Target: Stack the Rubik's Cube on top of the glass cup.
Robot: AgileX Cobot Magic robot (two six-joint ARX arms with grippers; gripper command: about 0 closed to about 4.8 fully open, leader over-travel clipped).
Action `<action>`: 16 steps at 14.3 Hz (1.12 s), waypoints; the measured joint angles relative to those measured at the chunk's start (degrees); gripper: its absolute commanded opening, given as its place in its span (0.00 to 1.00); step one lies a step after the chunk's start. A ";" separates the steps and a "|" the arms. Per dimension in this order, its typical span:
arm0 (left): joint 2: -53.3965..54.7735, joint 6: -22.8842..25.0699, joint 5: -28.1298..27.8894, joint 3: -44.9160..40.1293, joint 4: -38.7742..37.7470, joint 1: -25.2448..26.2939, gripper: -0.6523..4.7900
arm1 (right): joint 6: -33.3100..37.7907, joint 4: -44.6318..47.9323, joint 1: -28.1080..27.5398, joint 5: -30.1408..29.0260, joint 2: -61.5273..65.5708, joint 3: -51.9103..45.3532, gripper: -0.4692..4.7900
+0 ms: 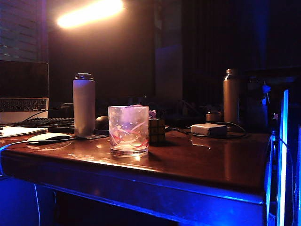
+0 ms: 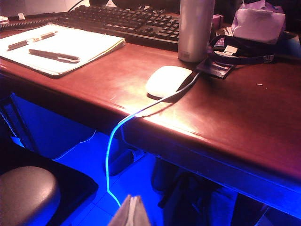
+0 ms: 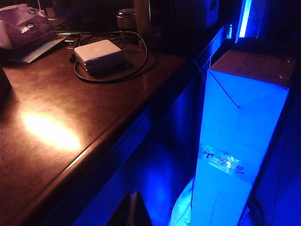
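While both arms hang back off the wooden desk [image 1: 202, 160], glass cup [image 1: 128, 130] centre frame near front edge, Rubik's Cube [image 1: 157, 131] just right behind it, left gripper [image 2: 130, 212] fingertips pressed together, right gripper [image 3: 133, 209] likewise closed, both empty.

My left gripper [image 2: 130, 212] is cut off by the left wrist picture's lower edge; only closed fingertips show. My right gripper [image 3: 132, 209] is likewise cropped and dark, tips pressed together. In the exterior view, the glass cup [image 1: 128, 130] hides part of the Rubik's Cube [image 1: 157, 131] behind it. My arms appear nowhere in that view.
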 measured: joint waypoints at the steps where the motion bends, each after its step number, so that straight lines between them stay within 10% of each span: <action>1: 0.00 -0.20 0.00 0.00 0.00 0.00 0.13 | 0.00 0.00 0.00 0.00 0.00 0.00 0.09; 10: 0.00 -9.86 1.05 1.70 2.10 0.00 0.11 | 7.15 3.23 0.22 -4.85 0.00 0.02 0.09; 16: 15.91 -12.63 -0.31 33.68 -1.99 0.00 0.11 | 10.38 8.07 0.22 -4.90 0.46 10.86 0.09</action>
